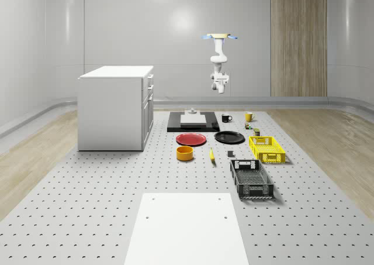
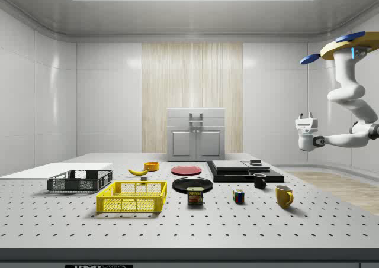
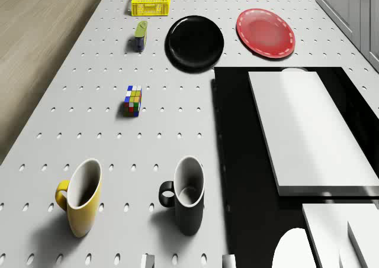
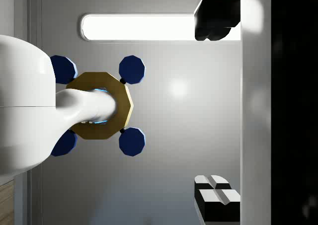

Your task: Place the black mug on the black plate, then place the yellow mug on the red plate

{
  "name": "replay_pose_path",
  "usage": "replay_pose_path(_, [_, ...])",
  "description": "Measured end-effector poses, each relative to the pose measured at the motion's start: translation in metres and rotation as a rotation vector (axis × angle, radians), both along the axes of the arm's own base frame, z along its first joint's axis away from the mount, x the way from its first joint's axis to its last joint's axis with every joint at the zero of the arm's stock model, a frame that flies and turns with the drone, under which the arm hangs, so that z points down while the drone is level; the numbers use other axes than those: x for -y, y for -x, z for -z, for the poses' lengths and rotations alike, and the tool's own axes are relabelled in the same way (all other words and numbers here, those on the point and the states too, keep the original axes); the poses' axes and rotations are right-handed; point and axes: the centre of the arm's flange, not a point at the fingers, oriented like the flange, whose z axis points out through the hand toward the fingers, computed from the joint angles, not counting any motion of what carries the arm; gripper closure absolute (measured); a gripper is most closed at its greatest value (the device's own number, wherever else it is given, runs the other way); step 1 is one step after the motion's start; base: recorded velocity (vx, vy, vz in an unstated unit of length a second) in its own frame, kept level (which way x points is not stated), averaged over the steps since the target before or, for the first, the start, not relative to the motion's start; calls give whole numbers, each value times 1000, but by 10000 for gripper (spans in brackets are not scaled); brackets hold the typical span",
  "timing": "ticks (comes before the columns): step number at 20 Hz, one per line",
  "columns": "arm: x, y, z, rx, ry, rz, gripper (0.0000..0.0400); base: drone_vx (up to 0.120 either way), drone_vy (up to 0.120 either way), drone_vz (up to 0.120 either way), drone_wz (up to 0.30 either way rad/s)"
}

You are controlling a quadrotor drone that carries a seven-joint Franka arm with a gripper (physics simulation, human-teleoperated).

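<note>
The black mug point(image 1: 226, 118) point(image 3: 186, 194) and the yellow mug point(image 1: 248, 117) point(image 3: 80, 197) stand upright side by side on the perforated table, near the black slab point(image 1: 193, 124). The black plate point(image 1: 229, 137) point(image 3: 195, 41) and red plate point(image 1: 191, 139) point(image 3: 265, 33) lie bare, nearer the table's middle. The drone point(image 1: 219, 37) point(image 2: 349, 43) hovers high over the table's far end. Its arm bends down and back up. The gripper point(image 2: 305, 118) point(image 4: 216, 111) hangs in the air well above the mugs, pointing up at the drone, open and holding nothing.
A white cabinet point(image 1: 115, 107) stands at the whole-scene view's left. A yellow crate point(image 1: 267, 149) and black crate point(image 1: 251, 179) sit on the right side. An orange bowl point(image 1: 185, 153), banana point(image 1: 211, 155), can point(image 3: 140, 35) and colour cube point(image 3: 134, 100) lie around the plates.
</note>
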Motion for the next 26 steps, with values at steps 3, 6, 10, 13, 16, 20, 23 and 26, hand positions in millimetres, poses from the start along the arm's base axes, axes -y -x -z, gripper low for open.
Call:
replay_pose_path(3, [0,3,-23,2,0,0,0,0,0,0,0])
replay_pose_path(6, [0,4,-43,5,0,0,0,0,0,0,0])
replay_pose_path(10, [0,2,-66,8,0,0,0,0,0,0,0])
replay_pose_path(13, [0,1,-78,10,0,0,0,67,0,0,0])
replay_pose_path(16, [0,1,-85,13,0,0,0,120,0,0,0])
replay_pose_path(20, [0,0,-90,16,0,0,0,120,0,0,0])
replay_pose_path(23, [0,1,-92,18,0,0,0,120,-40,0,0])
replay_pose_path(26, [0,1,-93,20,0,0,0,120,-120,0,0])
